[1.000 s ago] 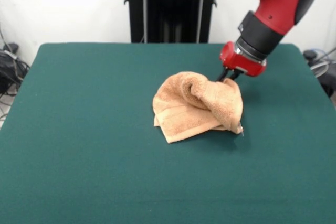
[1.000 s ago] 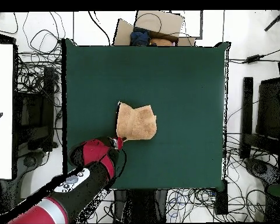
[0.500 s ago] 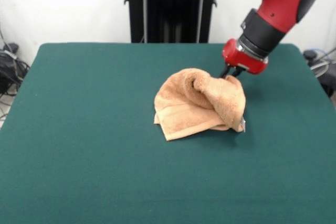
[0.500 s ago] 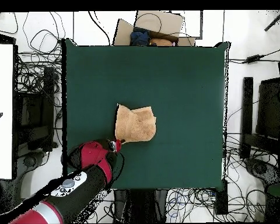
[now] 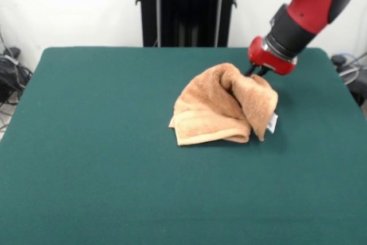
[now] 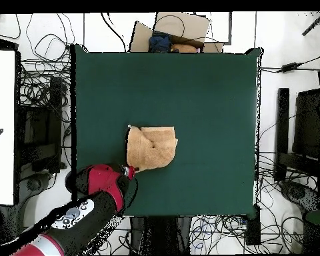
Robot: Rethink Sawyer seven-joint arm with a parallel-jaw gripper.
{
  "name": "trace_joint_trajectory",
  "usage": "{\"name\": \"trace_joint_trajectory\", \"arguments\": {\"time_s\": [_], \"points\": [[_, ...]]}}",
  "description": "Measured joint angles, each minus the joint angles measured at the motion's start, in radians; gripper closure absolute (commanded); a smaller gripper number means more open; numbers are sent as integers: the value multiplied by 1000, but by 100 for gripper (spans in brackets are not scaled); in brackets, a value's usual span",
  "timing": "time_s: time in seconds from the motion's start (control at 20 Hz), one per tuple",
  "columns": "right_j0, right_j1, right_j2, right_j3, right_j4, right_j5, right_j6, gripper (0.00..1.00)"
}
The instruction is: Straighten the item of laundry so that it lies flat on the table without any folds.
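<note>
The towel (image 5: pixel 221 107) sat bunched near the middle of the green table (image 5: pixel 103 159), a bit toward the right side in the front view. It was not flat: its upper part was pulled up into a hump with thick folds, and one flap hung down at the right end. A small white tag (image 5: pixel 272 123) showed at the lower edge of that flap. The lower left part lay flat on the table, a border band visible along its front edge. The gripper (image 5: pixel 258 73) was at the towel's raised upper right corner, fingers closed on the cloth there and holding it up off the table. In the overhead view the towel (image 6: pixel 151 147) looked like a rough folded square, the gripper (image 6: pixel 131 171) at its lower left corner.
</note>
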Motion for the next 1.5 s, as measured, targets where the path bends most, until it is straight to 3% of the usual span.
{"name": "trace_joint_trajectory", "arguments": {"time_s": [0.9,1.2,1.5], "points": [[75,-57,-15,28,19,242,125,100],[63,-121,-16,31,19,316,125,100],[-6,-207,-16,31,13,376,125,100]]}}
